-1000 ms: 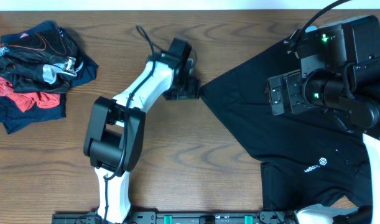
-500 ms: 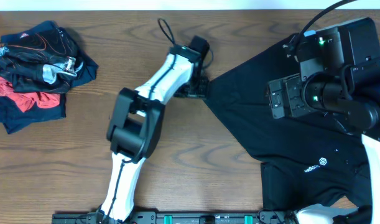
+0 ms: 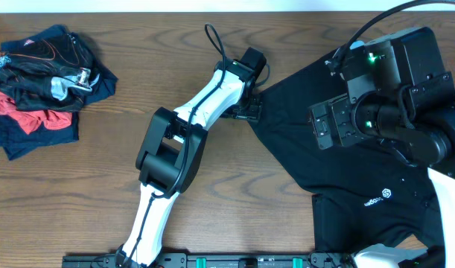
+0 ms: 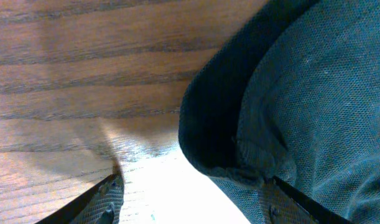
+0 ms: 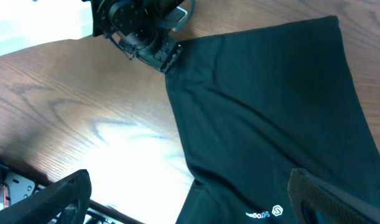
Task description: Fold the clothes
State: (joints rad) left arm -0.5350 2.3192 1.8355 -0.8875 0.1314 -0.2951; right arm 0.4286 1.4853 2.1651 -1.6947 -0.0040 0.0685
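Note:
A large black T-shirt (image 3: 339, 171) with a small white logo (image 3: 377, 197) lies spread on the right half of the table. My left gripper (image 3: 249, 110) is at the shirt's left corner. In the left wrist view it is open (image 4: 196, 202), and the folded cloth edge (image 4: 239, 149) lies between the fingers, near the right one. My right gripper (image 3: 339, 123) hovers high above the shirt, wide open and empty (image 5: 196, 199). The shirt (image 5: 270, 112) and the left gripper (image 5: 146, 37) show below it.
A pile of black, red and navy garments (image 3: 41, 82) lies at the back left corner. The left arm (image 3: 190, 126) stretches diagonally across the middle of the wooden table (image 3: 234, 193). The table's front rail (image 3: 212, 260) runs along the bottom.
My left arm has swung right and its gripper has reached the shirt's left corner. My right arm has shifted slightly left above the shirt.

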